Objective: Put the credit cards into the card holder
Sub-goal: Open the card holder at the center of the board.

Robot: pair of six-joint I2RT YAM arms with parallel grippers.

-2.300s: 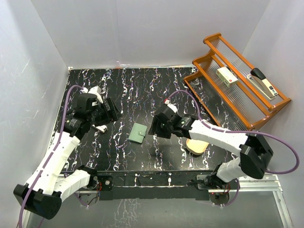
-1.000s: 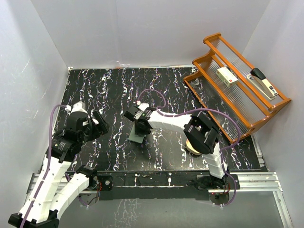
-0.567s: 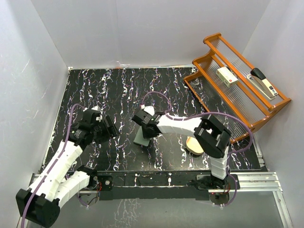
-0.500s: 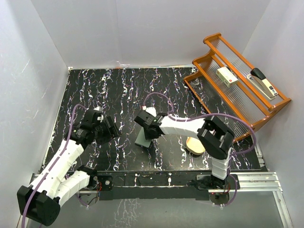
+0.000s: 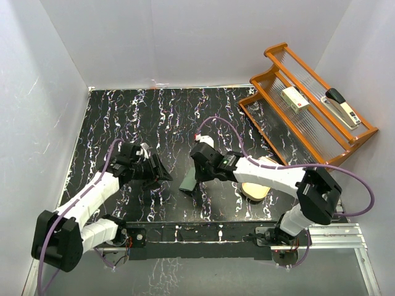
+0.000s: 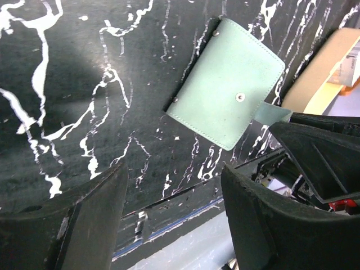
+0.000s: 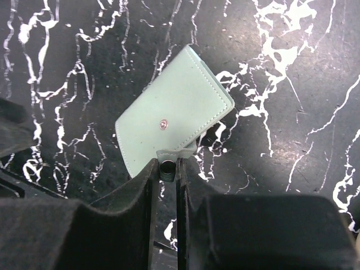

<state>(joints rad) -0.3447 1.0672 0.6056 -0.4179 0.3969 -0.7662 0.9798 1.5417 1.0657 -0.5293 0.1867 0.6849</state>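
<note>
Closed card holder (image 7: pixel 174 125) hangs above the black marbled table (image 5: pixel 123 117), mid-front, between the two arms. The right gripper (image 7: pixel 165 166) grips the card holder by its snap tab (image 7: pixel 166 153), jaws clenched nearly together. The left gripper (image 6: pixel 174 191) hangs just beside it, jaws released wide, empty.

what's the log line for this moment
right gripper: shut on card holder tab | left gripper: open, empty, near card holder | credit cards: none in view
</note>
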